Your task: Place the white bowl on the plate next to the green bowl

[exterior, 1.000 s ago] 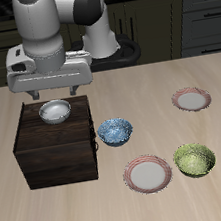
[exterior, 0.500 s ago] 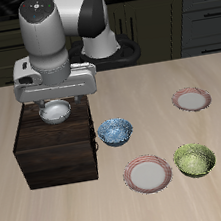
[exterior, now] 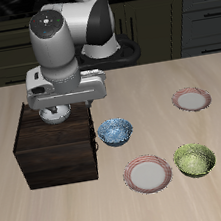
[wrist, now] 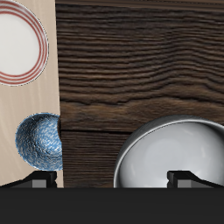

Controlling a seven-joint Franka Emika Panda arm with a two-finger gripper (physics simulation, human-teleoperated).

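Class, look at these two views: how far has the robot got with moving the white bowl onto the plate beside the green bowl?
Nothing looks finished yet. The white bowl sits on the dark wooden box. In hand: the pincer hangs low over that bowl; whether it grips cannot be told. Left: lifting the bowl and carrying it to the plate beside the green bowl, which holds nothing.

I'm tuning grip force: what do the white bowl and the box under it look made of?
White bowl: looks like glazed ceramic or metal; its smooth grey inside shows a soft sheen. Box: looks like dark stained wood; the wrist view shows wavy grain lines and a matte surface.
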